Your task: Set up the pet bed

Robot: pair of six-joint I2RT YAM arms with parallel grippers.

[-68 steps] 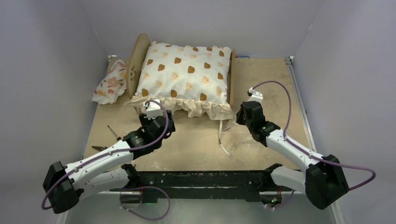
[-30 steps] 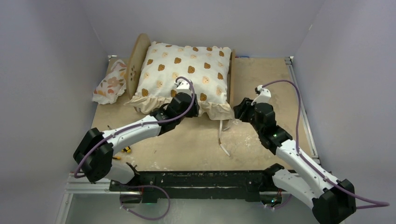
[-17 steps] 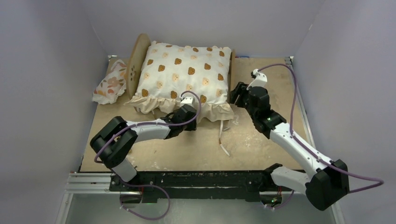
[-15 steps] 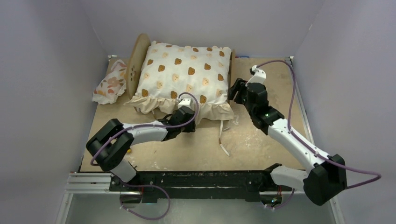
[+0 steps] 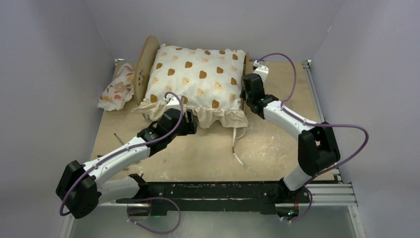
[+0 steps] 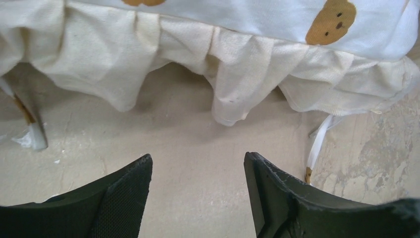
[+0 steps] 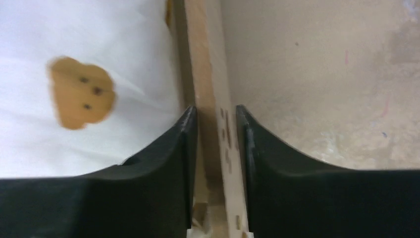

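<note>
Rail of pet bed (image 7: 205, 59) between right gripper's closing fingers, wrist view only | left gripper (image 6: 198, 161) wide before cushion (image 6: 237, 69) ruffle

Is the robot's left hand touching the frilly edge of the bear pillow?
Apart. In the left wrist view, bare table shows between the left gripper, with its open fingers, and the cushion's ruffle.

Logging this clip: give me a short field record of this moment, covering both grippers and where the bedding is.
left gripper: open, empty, low over the table, facing the cushion's front ruffle
right gripper: straddles the pet bed's end board, still closing on it
cushion: lying on the pet bed, ruffle overhanging the front
floral pillow: on the table, left of the headboard, outside the bed
</note>
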